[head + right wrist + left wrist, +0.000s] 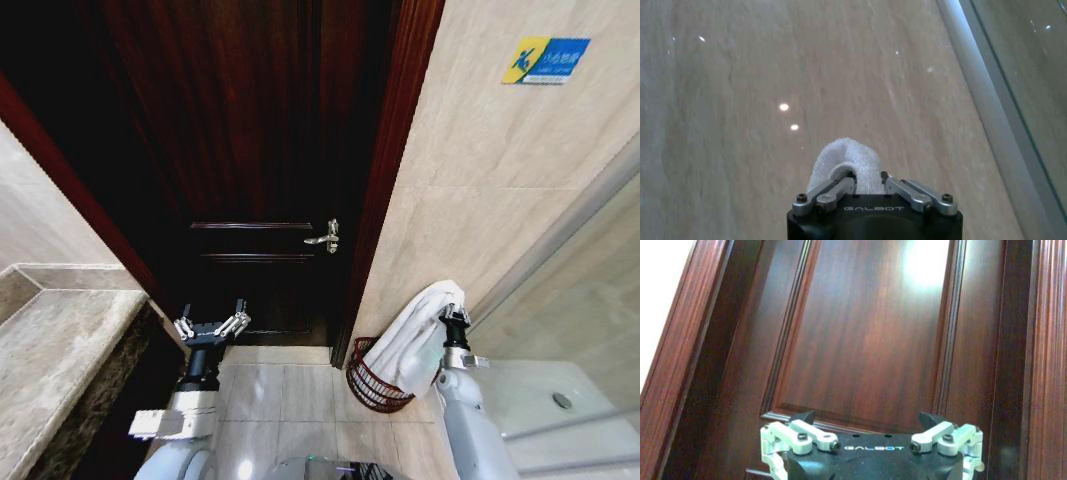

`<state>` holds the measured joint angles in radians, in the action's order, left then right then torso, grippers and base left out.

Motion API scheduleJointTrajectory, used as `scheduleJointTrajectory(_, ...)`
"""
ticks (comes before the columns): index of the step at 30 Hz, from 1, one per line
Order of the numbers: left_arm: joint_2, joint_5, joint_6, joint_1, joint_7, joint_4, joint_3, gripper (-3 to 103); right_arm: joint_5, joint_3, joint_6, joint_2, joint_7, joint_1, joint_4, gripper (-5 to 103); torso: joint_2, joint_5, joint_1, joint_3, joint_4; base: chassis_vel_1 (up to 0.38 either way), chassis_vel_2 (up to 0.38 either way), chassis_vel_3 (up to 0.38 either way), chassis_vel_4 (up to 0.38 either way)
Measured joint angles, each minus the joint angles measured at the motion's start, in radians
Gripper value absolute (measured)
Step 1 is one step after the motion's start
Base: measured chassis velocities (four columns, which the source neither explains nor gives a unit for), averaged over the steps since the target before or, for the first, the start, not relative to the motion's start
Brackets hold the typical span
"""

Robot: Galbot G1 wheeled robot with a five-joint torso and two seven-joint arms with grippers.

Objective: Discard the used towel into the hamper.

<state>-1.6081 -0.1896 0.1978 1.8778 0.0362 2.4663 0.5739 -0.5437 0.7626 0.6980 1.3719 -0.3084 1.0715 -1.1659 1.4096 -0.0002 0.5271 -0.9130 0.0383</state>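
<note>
Right gripper (455, 313) is clamped on the towel (420, 335), which drapes above the hamper (372, 382) against the wall on the floor. Left gripper (211, 325) is spread, idle (facing the door). Recommend centring over the opening before release.

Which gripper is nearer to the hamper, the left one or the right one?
Right. The right gripper, shut on the white towel, is above and just beside the hamper. The left gripper is open, off to the other side, before the dark door.
</note>
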Motion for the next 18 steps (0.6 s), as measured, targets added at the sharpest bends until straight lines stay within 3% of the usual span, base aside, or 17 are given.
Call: scheduleJointTrajectory(18, 0.000, 0.000, 0.000, 0.000, 0.000, 0.000, 0.000, 100, 0.009, -0.041, 0.094, 0.007, -0.092, -0.094, 0.341, 8, 0.000, 0.0001, 0.000, 0.000, 0.0001, 0.000, 0.000, 0.000, 0.000)
